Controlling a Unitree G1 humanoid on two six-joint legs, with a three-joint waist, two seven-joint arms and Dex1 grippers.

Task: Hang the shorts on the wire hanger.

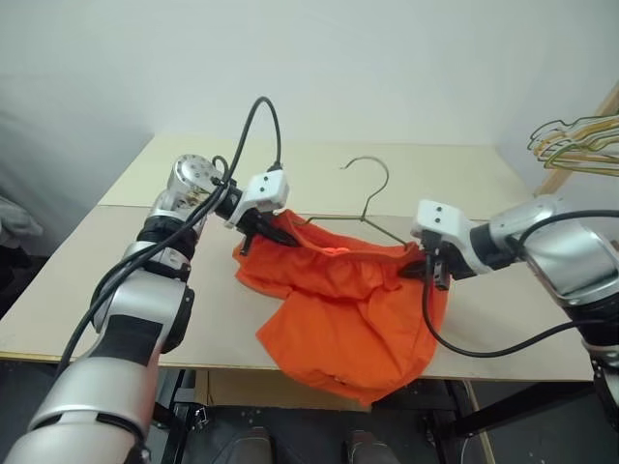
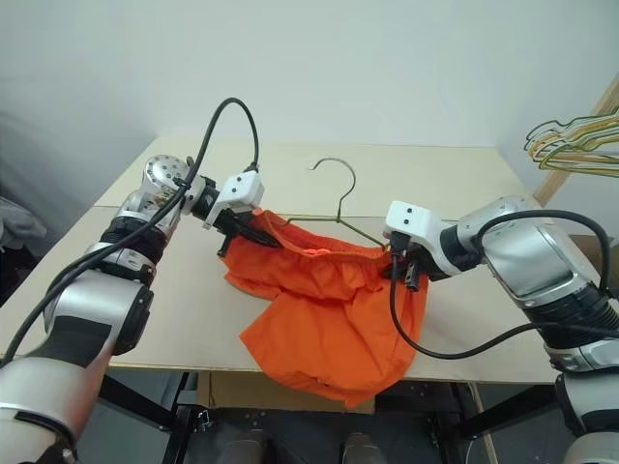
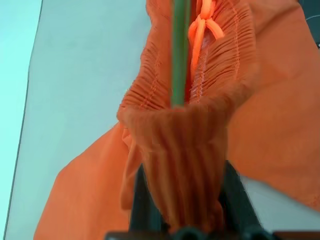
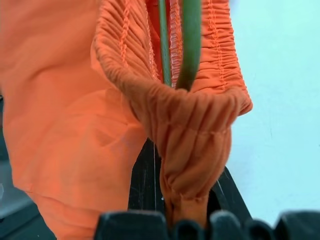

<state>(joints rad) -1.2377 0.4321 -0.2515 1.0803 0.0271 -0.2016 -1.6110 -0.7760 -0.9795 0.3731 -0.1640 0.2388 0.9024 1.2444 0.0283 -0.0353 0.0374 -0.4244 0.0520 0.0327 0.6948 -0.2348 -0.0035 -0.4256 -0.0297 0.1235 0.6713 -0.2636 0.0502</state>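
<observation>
The orange shorts (image 1: 338, 300) hang stretched between my two grippers just above the table, one leg drooping over the front edge. My left gripper (image 1: 263, 230) is shut on the left end of the gathered waistband (image 3: 190, 145). At the waistband's right end (image 4: 192, 125), my right gripper (image 1: 426, 269) is shut on the bunched fabric. The wire hanger (image 1: 372, 179) sits inside the waistband of the shorts, hook pointing away. Its thin wire (image 3: 179, 50) runs inside the waistband towards both grippers, and the shorts hide its lower part.
The pale wooden table (image 1: 445, 164) extends behind and to both sides of the shorts. A bunch of yellow and green hangers (image 1: 580, 145) hangs at the far right. A grey cloth (image 1: 14, 227) lies off the table's left side.
</observation>
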